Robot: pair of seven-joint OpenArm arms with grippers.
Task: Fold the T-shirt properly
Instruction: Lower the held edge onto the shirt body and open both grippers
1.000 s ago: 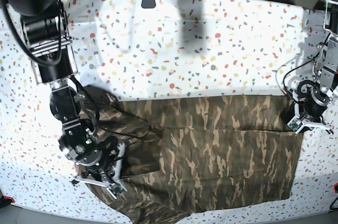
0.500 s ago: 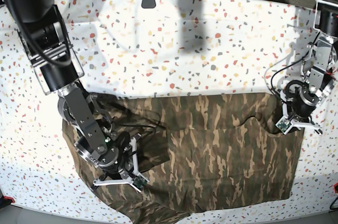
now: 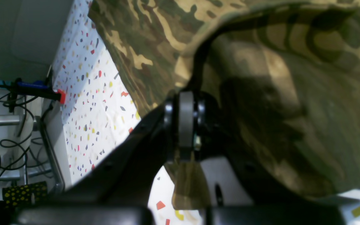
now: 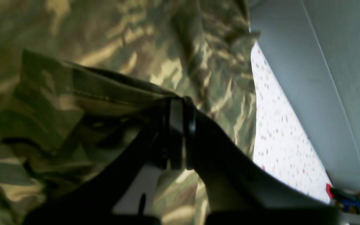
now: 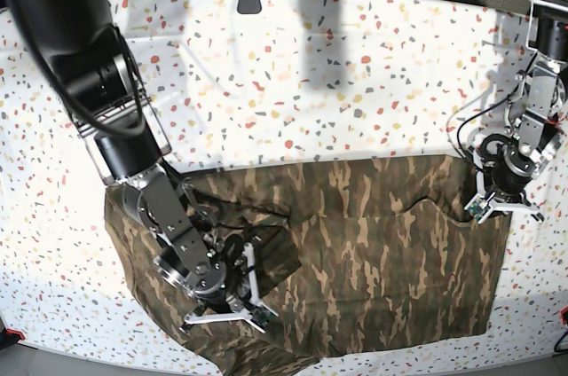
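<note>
Your left fingers (image 3: pixel 186 125) are clamped on a fold of the T-shirt (image 5: pixel 373 252) at its edge, and your right fingers (image 4: pixel 177 134) pinch a bunched layer of it; the cloth spreads between both pairs across the speckled tabletop (image 5: pixel 293 83)

The desk (image 5: pixel 293 74) carries a white covering speckled with red, yellow and grey flecks, which reaches every visible edge. The T-shirt (image 5: pixel 390 261), in brown, tan and dark olive camouflage, lies directly on the near half of the desk, spread wide from side to side. Its far edge runs roughly straight across the middle. Its near edge reaches the front edge of the desk. Folds and ridges interrupt the cloth on both sides.
</note>
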